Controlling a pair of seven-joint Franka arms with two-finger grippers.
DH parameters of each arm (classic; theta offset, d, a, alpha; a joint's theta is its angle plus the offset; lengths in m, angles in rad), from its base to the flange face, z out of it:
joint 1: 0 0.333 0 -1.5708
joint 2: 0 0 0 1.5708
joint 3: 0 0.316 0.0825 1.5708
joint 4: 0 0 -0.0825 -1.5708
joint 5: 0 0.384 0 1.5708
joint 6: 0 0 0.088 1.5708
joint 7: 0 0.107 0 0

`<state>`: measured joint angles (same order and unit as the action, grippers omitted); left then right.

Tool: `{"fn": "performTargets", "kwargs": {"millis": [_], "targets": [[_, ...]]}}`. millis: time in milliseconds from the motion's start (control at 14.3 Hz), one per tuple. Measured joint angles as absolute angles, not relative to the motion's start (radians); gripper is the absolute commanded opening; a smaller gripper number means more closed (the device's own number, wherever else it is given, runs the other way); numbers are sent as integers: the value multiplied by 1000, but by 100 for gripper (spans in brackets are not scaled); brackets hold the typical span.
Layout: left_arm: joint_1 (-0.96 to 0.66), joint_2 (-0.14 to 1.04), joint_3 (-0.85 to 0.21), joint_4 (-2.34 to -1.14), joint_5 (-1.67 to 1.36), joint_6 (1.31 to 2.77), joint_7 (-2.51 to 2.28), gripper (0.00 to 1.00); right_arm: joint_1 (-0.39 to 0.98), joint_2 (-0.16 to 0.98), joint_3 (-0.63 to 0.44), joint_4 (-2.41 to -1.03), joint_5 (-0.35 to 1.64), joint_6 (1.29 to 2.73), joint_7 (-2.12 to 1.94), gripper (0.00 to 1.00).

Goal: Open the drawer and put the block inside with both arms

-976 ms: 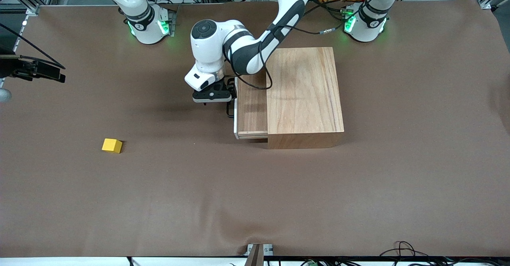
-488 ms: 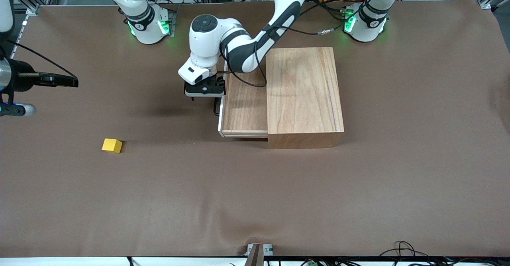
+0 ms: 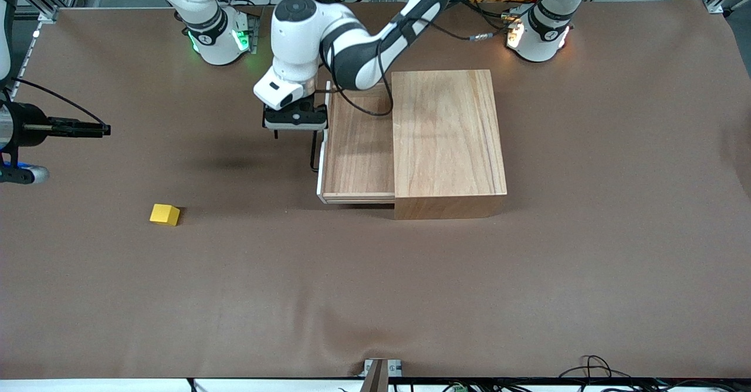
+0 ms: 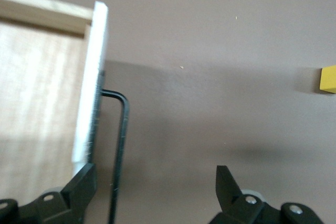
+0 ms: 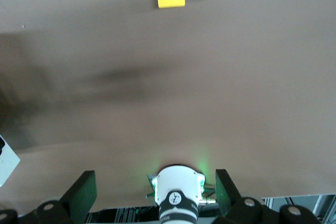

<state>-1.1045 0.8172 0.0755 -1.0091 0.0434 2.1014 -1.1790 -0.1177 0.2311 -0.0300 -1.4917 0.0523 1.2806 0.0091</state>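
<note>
While the drawer (image 3: pixel 358 148) stands open, its handle (image 4: pixel 119 150) has been left by the spread left end effector (image 4: pixel 155 195), now rising above it; next, the block (image 3: pixel 165 214) must be fetched by the wide right end effector (image 5: pixel 155 192).

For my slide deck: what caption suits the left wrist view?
Left pincer open and lifted clear above the drawer handle; yellow block waits on the table.

- The drawer (image 3: pixel 358 148), a shallow light-wood tray with a white front edge and a black bar handle (image 3: pixel 314 152), sits just left of the front view's centre. It is pulled well out of the plain wooden box (image 3: pixel 447 139) and its floor is bare.
- The block (image 3: pixel 165 214), a small bright yellow cube, rests on the brown table (image 3: pixel 375 298) at the lower left of the front view, well apart from the drawer.
</note>
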Motion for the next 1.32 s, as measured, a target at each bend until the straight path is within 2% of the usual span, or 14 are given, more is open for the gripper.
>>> {"fn": "performTargets", "kwargs": {"millis": [279,488,627,836,1324], "targets": [[-1089,669,110,-1006,138,1777,-1146,100,-109,312,-21,-1568,53,1526,9,100],[-988,555,131,-1008,160,1577,-1024,100,-106,359,-20,-1668,53,1755,8,100],[-871,497,132,-1011,160,1522,-961,100,-106,384,-20,-1721,52,1880,-17,100],[-664,435,130,-1020,123,1484,-832,100,-111,436,-24,-1737,51,1990,-127,100],[-185,355,114,-1033,12,1380,-379,100,-148,544,-25,-1747,52,2113,-209,100]]}}
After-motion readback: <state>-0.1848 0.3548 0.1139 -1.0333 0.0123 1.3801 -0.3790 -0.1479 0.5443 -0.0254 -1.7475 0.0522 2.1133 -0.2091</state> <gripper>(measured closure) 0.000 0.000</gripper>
